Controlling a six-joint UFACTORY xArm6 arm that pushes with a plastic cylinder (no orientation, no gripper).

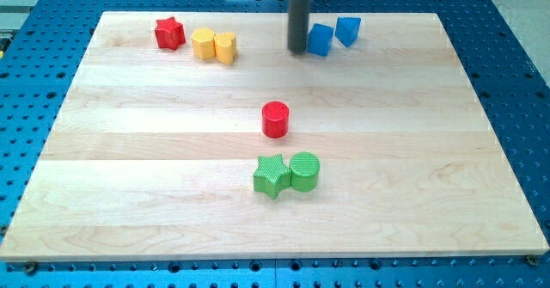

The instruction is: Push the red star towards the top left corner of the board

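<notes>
The red star [169, 33] lies near the top left corner of the wooden board [129, 150]. My rod comes down from the view's top, and my tip [297, 49] rests on the board near the top middle. The tip is far to the right of the red star and just left of a blue block [320, 39]. Two yellow blocks [204, 43] [225, 46] lie between the star and my tip, side by side.
A second blue block [348, 30] lies right of the first. A red cylinder [275, 119] stands at the board's middle. Below it a green star [272, 175] touches a green cylinder [304, 171]. Blue perforated table [34, 107] surrounds the board.
</notes>
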